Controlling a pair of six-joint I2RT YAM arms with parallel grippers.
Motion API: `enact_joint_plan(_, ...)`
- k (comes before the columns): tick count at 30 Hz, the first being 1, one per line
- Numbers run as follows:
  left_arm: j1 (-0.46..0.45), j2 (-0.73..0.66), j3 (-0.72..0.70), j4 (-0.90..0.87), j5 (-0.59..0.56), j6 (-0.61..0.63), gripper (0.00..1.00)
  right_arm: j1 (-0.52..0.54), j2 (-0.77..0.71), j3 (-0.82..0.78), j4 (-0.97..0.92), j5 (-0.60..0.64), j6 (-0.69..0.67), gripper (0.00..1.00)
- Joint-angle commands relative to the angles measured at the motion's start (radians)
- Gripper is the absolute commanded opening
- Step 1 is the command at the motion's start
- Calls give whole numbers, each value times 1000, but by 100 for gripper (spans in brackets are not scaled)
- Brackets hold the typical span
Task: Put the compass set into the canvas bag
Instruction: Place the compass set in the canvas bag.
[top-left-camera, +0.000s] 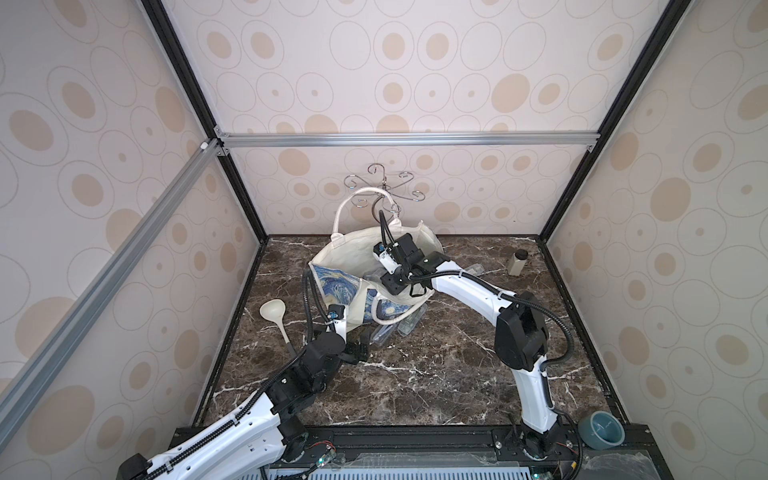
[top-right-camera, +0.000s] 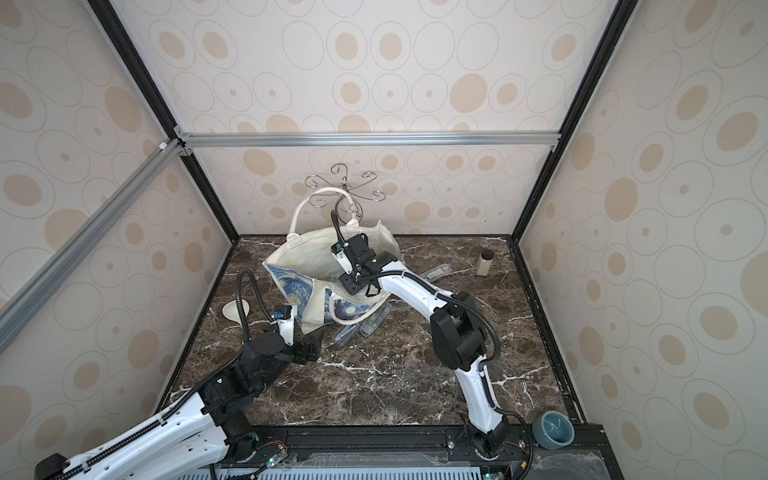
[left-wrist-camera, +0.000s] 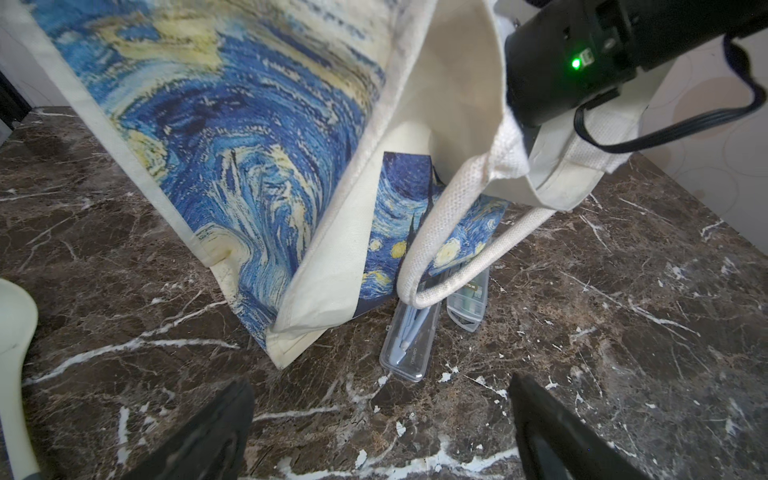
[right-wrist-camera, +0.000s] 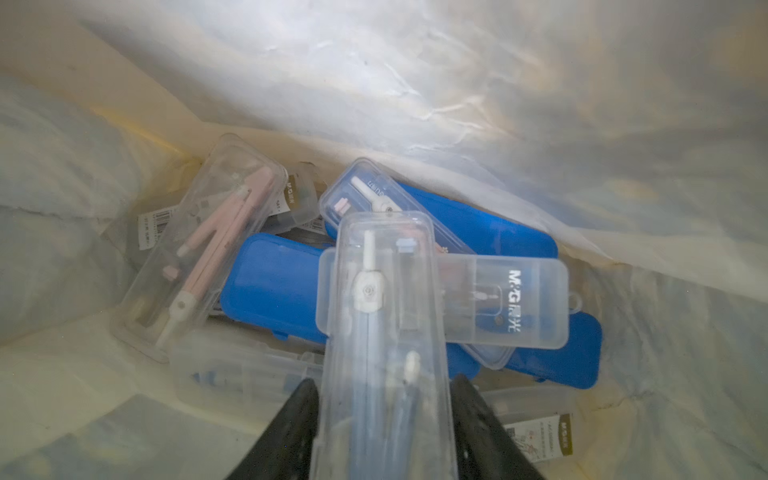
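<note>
Only the right wrist view looks inside the canvas bag: the right gripper pinches a clear compass set above a pile of cases. In both top views the bag's wall hides this (centre frame). The left gripper is spread wide and empty, low in the left wrist frame. Two loose cases lie half under the bag, with a ladle at the far left.

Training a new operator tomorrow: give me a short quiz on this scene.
1. True or false: the left gripper is holding a compass case.
2. Where is the right gripper? A) over the ladle B) inside the canvas bag C) at the bowl
3. In the left wrist view, how many clear compass cases lie on the table by the bag?
Key: 1 false, it is open and empty; 2 B; 3 two.
</note>
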Motion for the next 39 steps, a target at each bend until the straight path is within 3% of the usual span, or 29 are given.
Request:
enact_joint_plan(1,-8,1,10,20,-11,-7,95,-3,19,15,-50,-5,-7,54)
enact_joint_plan(12,-8,18,20,14,-3,-23,95,-8,-74,20,0,-21,26,63)
enact_joint_plan(24,-8,71,26,46,33,-11,95,-34,-335,-113,120,23,76,65)
enact_joint_plan(29,-8,90,21,70,53,6,96,-113,-477,-241,185,62,152,65)
enact_joint_plan(35,-7,111,20,116,90,34,99,-251,-649,-452,290,125,268,72)
enact_joint_plan(39,-6,131,17,159,122,57,100,-350,-696,-542,297,139,333,74)
